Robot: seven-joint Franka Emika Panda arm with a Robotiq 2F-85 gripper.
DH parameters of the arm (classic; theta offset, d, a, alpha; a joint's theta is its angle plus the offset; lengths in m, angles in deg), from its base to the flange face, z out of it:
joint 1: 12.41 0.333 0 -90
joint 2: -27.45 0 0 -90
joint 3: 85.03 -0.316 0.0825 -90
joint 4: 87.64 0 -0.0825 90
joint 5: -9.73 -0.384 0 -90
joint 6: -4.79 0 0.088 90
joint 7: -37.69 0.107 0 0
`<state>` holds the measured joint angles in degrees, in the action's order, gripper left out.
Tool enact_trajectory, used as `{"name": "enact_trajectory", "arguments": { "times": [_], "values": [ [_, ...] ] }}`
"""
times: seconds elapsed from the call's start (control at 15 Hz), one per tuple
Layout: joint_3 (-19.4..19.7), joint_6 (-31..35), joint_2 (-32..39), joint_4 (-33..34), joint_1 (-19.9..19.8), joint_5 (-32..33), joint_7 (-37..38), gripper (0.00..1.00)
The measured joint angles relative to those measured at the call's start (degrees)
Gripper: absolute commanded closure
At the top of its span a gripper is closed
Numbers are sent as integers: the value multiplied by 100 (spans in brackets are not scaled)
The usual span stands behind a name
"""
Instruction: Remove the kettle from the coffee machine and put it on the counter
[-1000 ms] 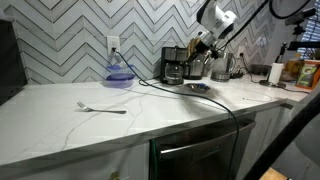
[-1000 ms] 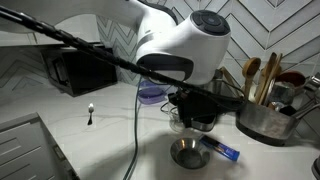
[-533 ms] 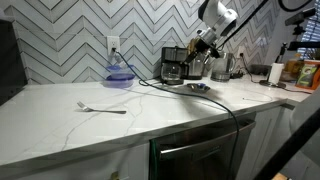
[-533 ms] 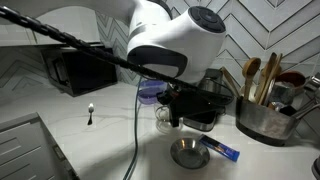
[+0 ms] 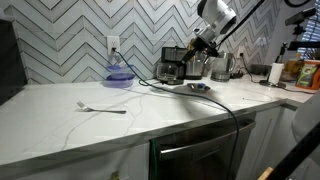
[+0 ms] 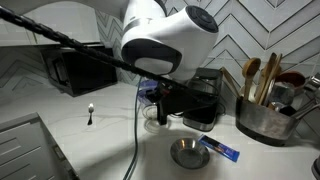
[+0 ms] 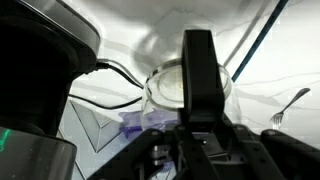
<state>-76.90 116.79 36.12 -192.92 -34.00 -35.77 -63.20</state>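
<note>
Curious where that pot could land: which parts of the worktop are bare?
The widest bare stretch of counter lies between the black appliance at the edge and the fork. The front strip beyond the fork is free too, apart from a black cable. Around the coffee machine it is crowded: purple bowl, steel dish, blue packet, utensil pot.

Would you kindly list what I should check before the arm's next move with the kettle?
1. Grip of the hand on the clear glass kettle: ok; one finger crosses it in the wrist view.
2. Kettle clear of the boxy black coffee machine: ok.
3. Bare white marble-look counter beside it: ok.
4. Black cable trailing across that counter: not ok.
5. Small steel bowl apart from kettle: ok.
</note>
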Motion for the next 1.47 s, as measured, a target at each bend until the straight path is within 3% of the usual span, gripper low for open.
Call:
{"name": "enact_trajectory", "arguments": {
  "times": [0.2, 0.27, 0.67, 1.13, 1.47],
  "values": [
    [15, 0, 7, 0, 0, 0, 0, 70],
    [16, 0, 7, 1, 0, 0, 0, 93],
    [26, 46, 46, -7, 151, 0, 71, 93],
    [17, 836, 230, -79, 508, 0, 76, 93],
    [-26, 898, 340, -178, 600, -3, 75, 93]
  ]
}}
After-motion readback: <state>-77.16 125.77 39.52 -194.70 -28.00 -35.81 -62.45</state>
